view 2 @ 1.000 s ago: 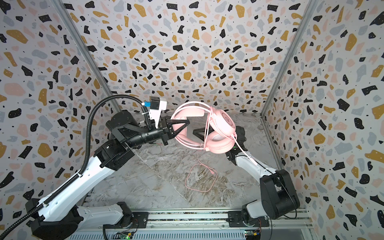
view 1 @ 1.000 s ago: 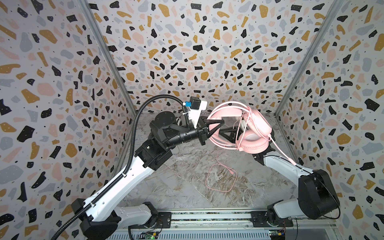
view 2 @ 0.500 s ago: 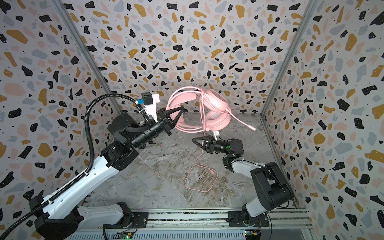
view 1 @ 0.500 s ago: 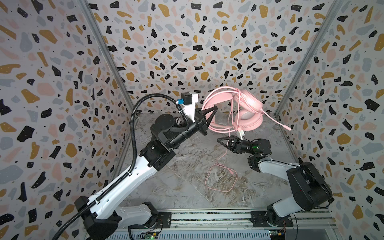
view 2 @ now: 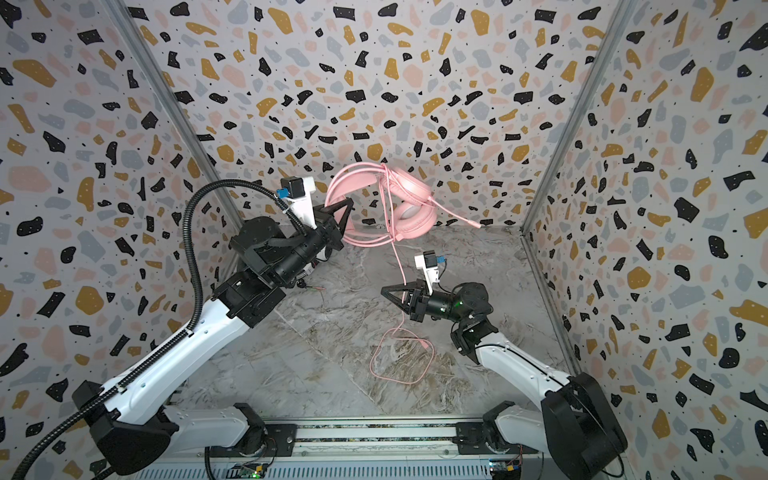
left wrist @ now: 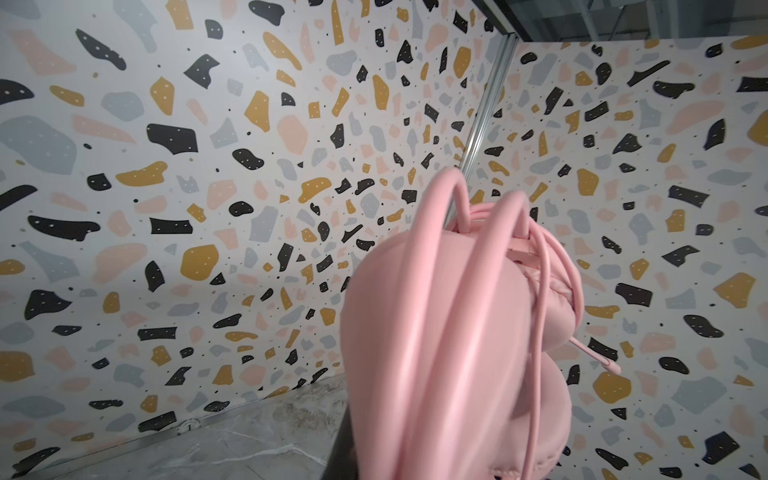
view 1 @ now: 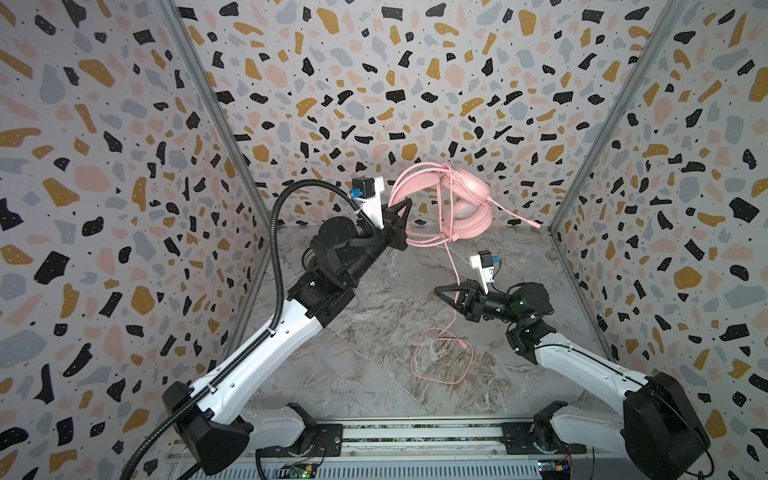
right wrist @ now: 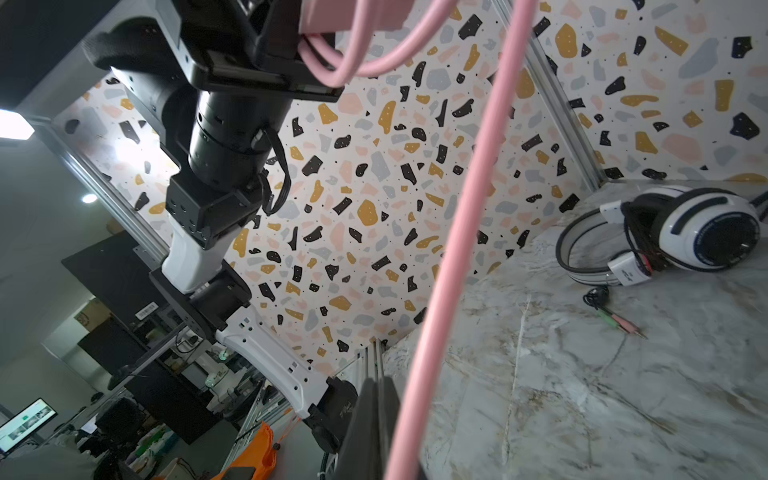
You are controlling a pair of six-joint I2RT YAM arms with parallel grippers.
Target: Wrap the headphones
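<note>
My left gripper [view 1: 404,226] is clamped on the pink headset's [view 1: 467,199] band, high at the back. Its cable [view 1: 452,266] runs steeply down to my right gripper [view 1: 451,296], closed on it just below (slack loops on the table [view 1: 365,340]), so the right arm should wind upward.

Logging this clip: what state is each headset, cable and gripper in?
Pink headset: held aloft by its headband.
Pink cable: partly wound on, rest hanging to table.
White headset: lying on table, cable wound.
Left gripper: shut on pink headset.
Right gripper: shut on pink cable.
</note>
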